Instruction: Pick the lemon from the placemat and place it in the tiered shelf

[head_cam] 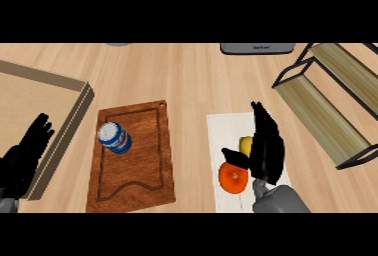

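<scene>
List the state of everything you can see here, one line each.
Lemon: on the placemat, partly hidden by the right hand.
Right hand: open, over the lemon.
Left hand: open, resting at left edge.
Tiered shelf: lemon not in it yet.
Can: upright on the cutting board.
Orange fruit: on the placemat, beside the lemon.

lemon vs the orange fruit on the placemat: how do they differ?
Colour: the yellow lemon versus the round orange fruit. Visibility: the lemon is mostly hidden by the black right hand, while the orange fruit shows almost whole. Position: the lemon lies farther from the robot and the orange fruit nearer. Both lie on the white placemat.
</scene>
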